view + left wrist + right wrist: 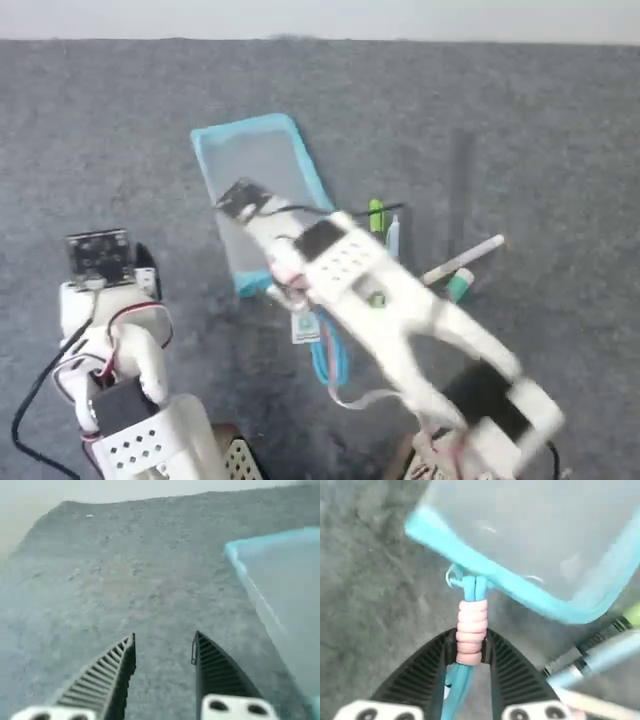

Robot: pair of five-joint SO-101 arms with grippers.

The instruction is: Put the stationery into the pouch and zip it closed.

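1. The right gripper (469, 639) is clamped on the pull cord (471, 630) of the pouch (250, 165), probably to steady it or work the zip.
2. The left gripper (162, 650) is parted and holds nothing, at the pouch's 8 o'clock.
3. The pens (462, 262) lie outside the pouch, at its 4 o'clock.

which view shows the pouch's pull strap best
Right wrist view: the pull strap sits close up in the right gripper. High view shows its blue loop under the arm; left wrist view, the pouch edge.

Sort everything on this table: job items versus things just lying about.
For the job:
pouch
zip cord
green pen
pale blue pen
white marker

Just lying about:
grey table cover
small white tag near the cord
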